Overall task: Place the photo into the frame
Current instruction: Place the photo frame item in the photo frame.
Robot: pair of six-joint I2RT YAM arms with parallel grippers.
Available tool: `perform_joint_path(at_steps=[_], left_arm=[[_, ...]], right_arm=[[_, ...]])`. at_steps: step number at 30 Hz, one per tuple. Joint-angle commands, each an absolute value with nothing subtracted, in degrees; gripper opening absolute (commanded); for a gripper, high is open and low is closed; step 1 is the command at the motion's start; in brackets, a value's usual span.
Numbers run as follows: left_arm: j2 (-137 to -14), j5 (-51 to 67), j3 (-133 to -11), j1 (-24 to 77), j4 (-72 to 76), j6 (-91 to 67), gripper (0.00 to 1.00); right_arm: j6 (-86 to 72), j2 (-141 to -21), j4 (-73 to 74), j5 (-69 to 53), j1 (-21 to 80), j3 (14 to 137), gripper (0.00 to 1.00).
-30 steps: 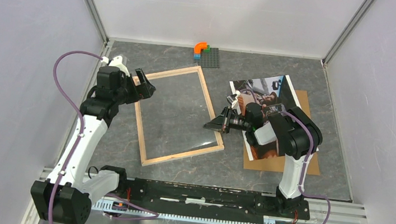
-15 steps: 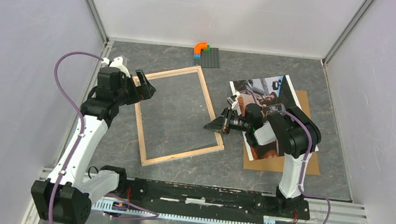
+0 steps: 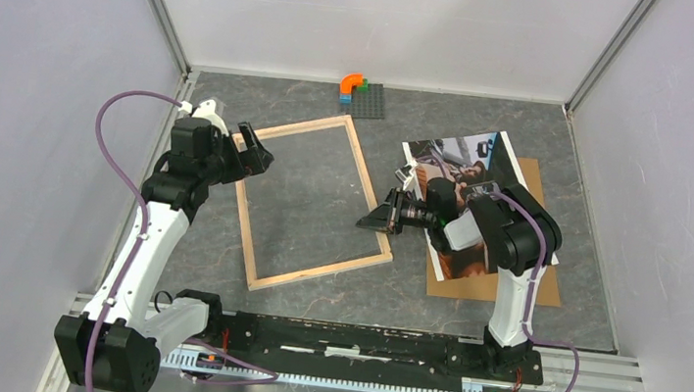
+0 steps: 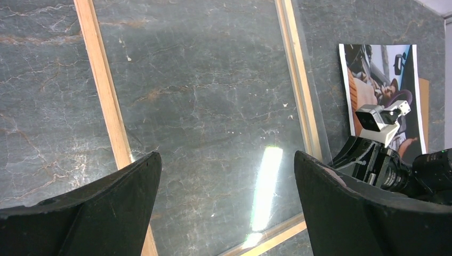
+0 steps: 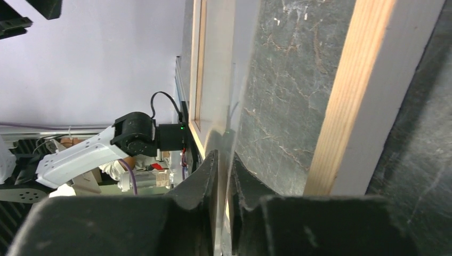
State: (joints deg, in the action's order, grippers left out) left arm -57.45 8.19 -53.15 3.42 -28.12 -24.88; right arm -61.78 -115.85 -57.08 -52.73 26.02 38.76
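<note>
Table [image 3: 409, 307], grey marbled top, bearing all that follows. The frame [image 3: 320, 271], pale wood with narrow rails, lying flat at the middle and askew to the table's edges, only marble showing through its opening. Backing board [image 3: 491, 286], plain brown, flat at the right, beside the frame but apart from it. The photo [image 3: 466, 155], glossy, dark tones with orange-brown, lying on that board with the right arm reaching across its near half; it is not yet in the frame. Clear pane [image 4: 269, 181], a thin see-through sheet over the frame's opening, known by its glare and by an edge running just outside the right rail. Right gripper [image 5: 224, 157], low at the frame's right rail, jaws drawn almost together with the pane's edge between them: held, as far as the wrist view shows. Left gripper [image 4: 226, 157], jaws spread wide and holding nothing, poised near the frame's far-left corner. Toy bricks [image 3: 355, 87], orange and green on a dark plate at the far edge, no part of the work. Step in hand, by judgement: handling the pane by its edge so that the photo can go in. Advice — keep the pinch firm but shallow, move slowly and nearly level so the sheet neither flexes nor slips, avoid dragging the rail along, and bring the left gripper down on its corner to pin the frame should it start to shift.
</note>
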Motion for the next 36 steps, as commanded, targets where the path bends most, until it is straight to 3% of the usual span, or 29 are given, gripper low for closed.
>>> perform_joint_path(at_steps=[1, 19, 23, 36], left_arm=[[-56.9, 9.7, -53.0, 3.6, -25.3, -22.1, 1.0], [-54.8, 11.1, -52.5, 3.7, -25.3, -22.3, 1.0], [-54.4, 11.1, -52.2, 3.8, -25.3, -22.3, 1.0], [-53.2, 12.2, -51.7, 4.2, -25.3, -22.3, 1.0]], right_arm=[[-54.8, -114.8, -51.1, -52.6, 26.2, 41.7, 0.2], [-31.6, -106.8, -17.8, -42.1, 26.2, 48.2, 0.61], [-27.5, -104.8, -11.4, -37.8, 26.2, 50.0, 0.75], [-18.7, -97.5, 6.3, -24.8, 27.8, 54.6, 0.81]])
